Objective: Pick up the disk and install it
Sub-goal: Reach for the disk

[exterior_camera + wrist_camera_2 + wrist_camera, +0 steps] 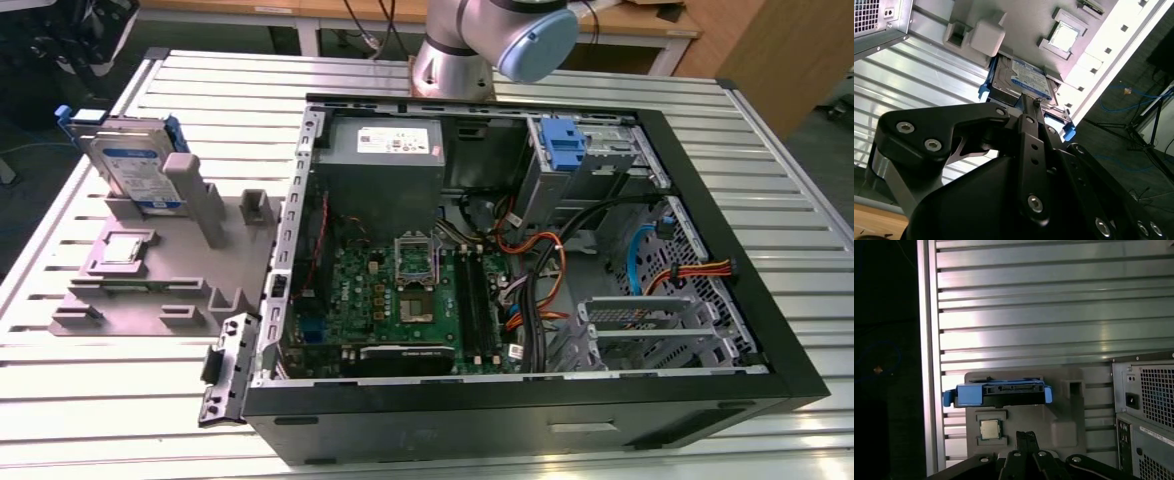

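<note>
Second wrist view shows the gripper (1030, 101), fingers together and empty, apart from the disk (1026, 79) in its grey holder (1019, 22).

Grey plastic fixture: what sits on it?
A silver hard drive in a blue carrier stands on edge in a slot; a small square chip lies flat. The slot hides the drive's bottom edge.
</note>
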`<state>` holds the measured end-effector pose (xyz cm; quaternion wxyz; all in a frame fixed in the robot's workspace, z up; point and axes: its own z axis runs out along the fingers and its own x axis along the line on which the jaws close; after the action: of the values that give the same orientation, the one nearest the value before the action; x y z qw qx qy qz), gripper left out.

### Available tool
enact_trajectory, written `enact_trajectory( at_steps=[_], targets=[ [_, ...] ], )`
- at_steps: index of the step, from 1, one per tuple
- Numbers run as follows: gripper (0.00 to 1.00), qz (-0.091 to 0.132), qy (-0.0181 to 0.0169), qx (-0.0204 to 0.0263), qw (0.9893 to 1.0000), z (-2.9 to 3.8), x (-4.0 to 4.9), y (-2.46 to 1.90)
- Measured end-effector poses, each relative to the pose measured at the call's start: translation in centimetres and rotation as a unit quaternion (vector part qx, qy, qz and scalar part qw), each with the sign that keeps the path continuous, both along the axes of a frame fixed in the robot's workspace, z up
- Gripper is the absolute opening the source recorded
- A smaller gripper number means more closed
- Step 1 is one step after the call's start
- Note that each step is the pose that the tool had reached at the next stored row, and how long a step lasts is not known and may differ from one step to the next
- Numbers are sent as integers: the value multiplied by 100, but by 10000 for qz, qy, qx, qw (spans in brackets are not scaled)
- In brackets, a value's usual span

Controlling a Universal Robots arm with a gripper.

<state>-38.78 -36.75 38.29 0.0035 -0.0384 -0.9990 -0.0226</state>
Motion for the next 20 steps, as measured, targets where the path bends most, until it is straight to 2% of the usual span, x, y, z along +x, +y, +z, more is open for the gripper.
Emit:
enact_trajectory(
  at_steps=[15,20],
  targets=[
    [10,0,0,0,10000,-1,-26,5],
    [10,0,1,0,10000,-12,-88,42]
  ],
)
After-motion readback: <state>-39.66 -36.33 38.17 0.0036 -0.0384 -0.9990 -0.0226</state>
